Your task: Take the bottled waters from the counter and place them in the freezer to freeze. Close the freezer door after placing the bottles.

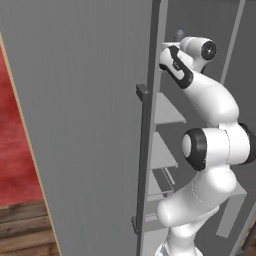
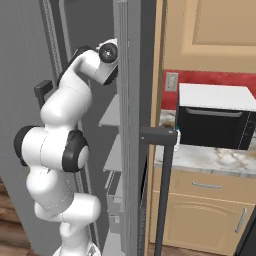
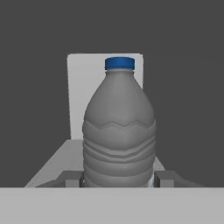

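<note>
My gripper (image 3: 118, 178) is shut on a grey ribbed bottled water (image 3: 119, 131) with a blue cap, one fingertip on each side of its base. The bottle stands upright over a pale shelf (image 3: 54, 164) inside the dark freezer. Whether it rests on the shelf I cannot tell. The arm reaches up into the freezer (image 1: 167, 112) past the open freezer door (image 1: 85, 125). A blue cap (image 1: 179, 32) peeks above the hand. A second small bottle (image 2: 176, 136) stands on the counter (image 2: 215, 160) beside the oven, partly behind a door handle.
The grey door's dark bar handle (image 1: 144, 160) runs close to the left of the arm. Another door stands edge-on (image 2: 132, 125) right of the arm, its handle (image 2: 165, 190) sticking out. A black-fronted oven (image 2: 212, 122) sits on the counter over tan cabinets (image 2: 200, 215).
</note>
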### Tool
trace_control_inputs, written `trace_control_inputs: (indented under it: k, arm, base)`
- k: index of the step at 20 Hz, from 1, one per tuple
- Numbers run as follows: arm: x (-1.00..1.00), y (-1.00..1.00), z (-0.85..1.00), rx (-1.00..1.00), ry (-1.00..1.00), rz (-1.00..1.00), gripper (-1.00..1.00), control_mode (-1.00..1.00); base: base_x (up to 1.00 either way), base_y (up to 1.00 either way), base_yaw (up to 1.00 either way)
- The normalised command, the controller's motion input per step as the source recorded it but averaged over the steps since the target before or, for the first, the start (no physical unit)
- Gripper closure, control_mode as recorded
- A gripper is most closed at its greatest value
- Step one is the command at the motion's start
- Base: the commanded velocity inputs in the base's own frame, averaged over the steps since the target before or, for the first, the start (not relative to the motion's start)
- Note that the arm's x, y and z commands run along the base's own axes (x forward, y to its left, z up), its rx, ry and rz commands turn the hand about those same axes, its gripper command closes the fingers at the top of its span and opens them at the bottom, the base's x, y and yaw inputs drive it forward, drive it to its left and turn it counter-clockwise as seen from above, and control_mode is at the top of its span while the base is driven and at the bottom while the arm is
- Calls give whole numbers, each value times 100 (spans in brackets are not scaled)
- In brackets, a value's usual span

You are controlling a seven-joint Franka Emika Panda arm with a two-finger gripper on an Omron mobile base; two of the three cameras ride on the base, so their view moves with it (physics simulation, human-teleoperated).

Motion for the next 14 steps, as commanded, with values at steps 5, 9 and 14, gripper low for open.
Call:
trace_control_inputs:
  k: [5,9,14]
  arm:
    - [23,-11,-2,0,0,0,100,-100]
    - [22,-2,-4,0,0,0,100,-100]
    - [18,0,-5,0,0,0,100,-100]
  base:
    - [0,0,0]
    - [0,0,0]
    - [0,0,0]
